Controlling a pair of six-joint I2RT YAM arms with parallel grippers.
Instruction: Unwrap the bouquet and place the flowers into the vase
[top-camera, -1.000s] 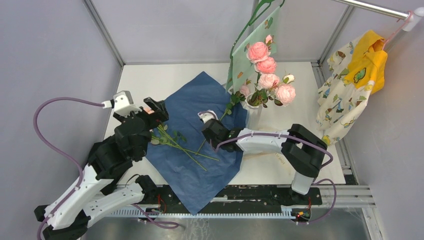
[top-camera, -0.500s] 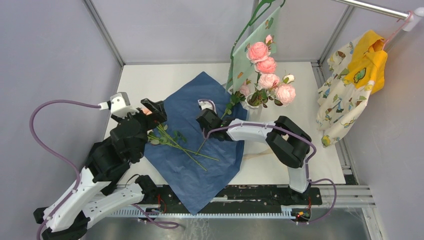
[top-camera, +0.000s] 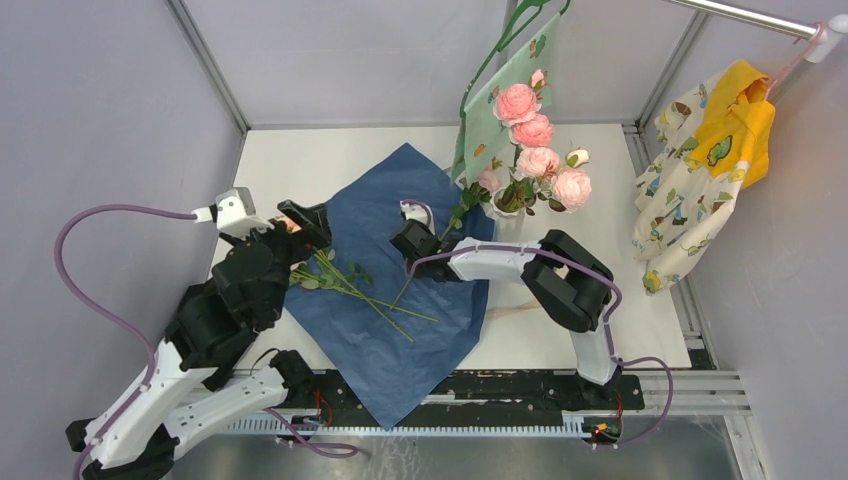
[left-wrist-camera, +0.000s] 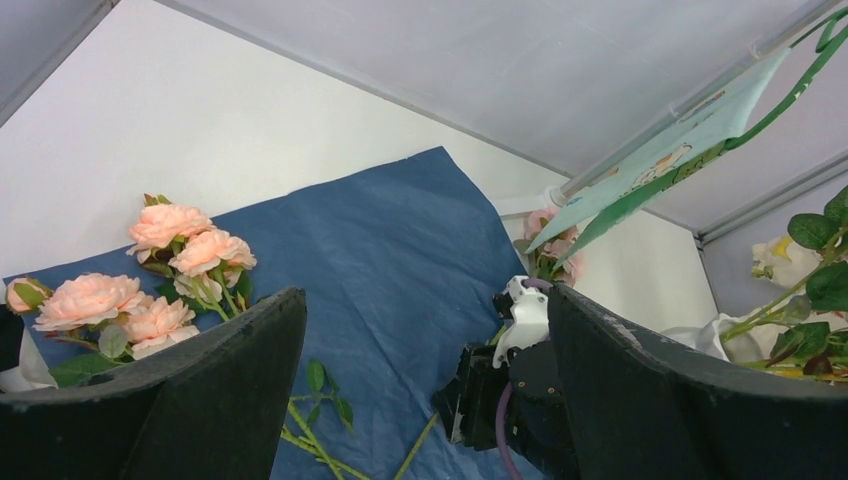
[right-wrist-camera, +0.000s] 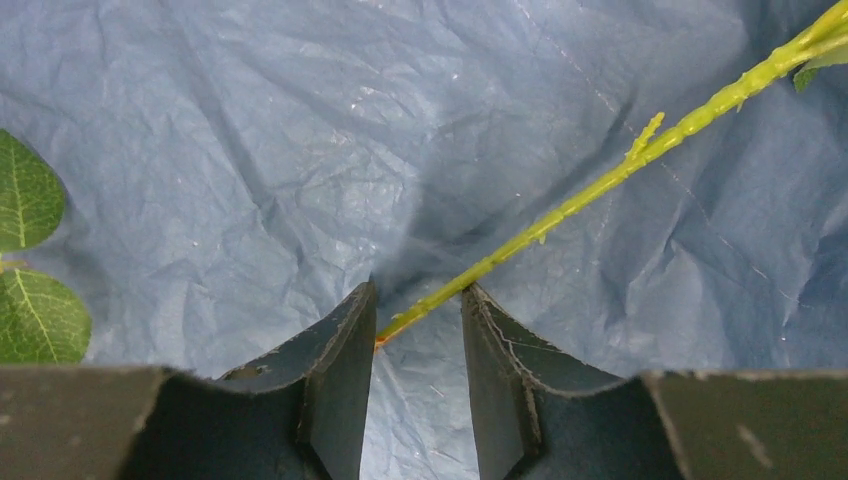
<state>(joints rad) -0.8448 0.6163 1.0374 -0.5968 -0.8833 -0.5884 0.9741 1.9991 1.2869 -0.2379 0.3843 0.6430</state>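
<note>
Left pincer (left-wrist-camera: 425, 300) hangs wide open with nothing between its fingers, over the left corner of the blue wrapping paper (top-camera: 400, 190), toward the left edge of the white worktop (top-camera: 300, 160). Just beside its left finger in the left wrist view lies a small bunch of peach roses (left-wrist-camera: 180, 260) with their heads on the paper. Their thin green stems and leaves (top-camera: 365, 295) run from under that pincer across the paper toward the near edge.

The paper is spread flat, navy side up, over the middle of the worktop. One corner points at the far edge and the opposite one hangs over the near edge.

Right pincer (right-wrist-camera: 418, 295) is low over the middle of the sheet, its jaws partly drawn in but not pinching. The cut end of a single green stem (right-wrist-camera: 600, 185) lies in the gap, close against the left finger, and paper shows on its other side. In the top view this stem slants up toward the leaves beside the vase.

At the paper's right corner, toward the far right of the worktop, stands the white vase (top-camera: 507, 232), holding several pink roses (top-camera: 535, 130) upright. A green patterned cloth on a hanger (top-camera: 500, 100) hangs right behind them. At the right edge a yellow and cream printed garment (top-camera: 710, 170) hangs from a rail.
</note>
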